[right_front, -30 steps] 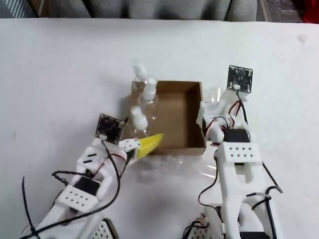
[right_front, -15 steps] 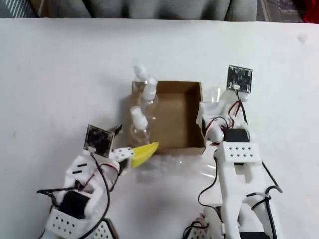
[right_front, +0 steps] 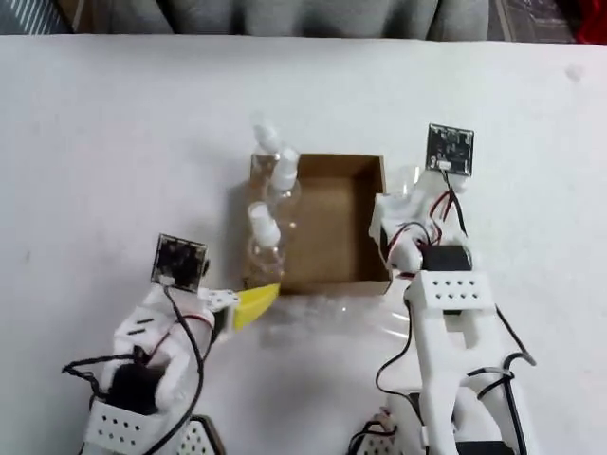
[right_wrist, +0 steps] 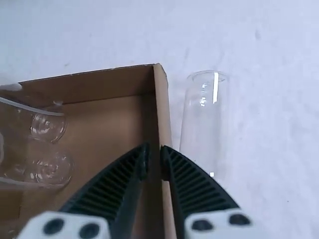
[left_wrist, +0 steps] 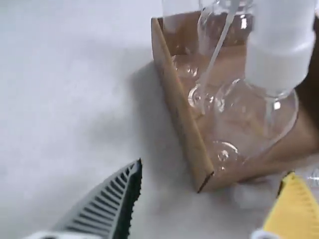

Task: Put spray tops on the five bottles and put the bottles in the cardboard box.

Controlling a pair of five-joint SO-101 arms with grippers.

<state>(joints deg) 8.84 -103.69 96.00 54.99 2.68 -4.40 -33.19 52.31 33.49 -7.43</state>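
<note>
Brown cardboard box (right_front: 337, 227) wall pinched in right pincer (right_wrist: 154, 150); left pincer (left_wrist: 213, 173) spread. If I tug, clear spray-topped bottles (right_front: 283, 192) may topple.

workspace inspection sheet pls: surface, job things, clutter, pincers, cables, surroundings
surface: white table, no spills seen
job's things: box mid-table, open; three topped bottles standing in its left part; one clear bottle outside, beside its right wall
clutter: clear shapes in front of the box's near wall, cannot tell what
grippers: left pincer open, holding nothing, near the box's front left corner; right pincer shut on the box's right wall
cables: black loops on left arm; red and black wires on right arm
surroundings: grey furniture past the far edge
</note>
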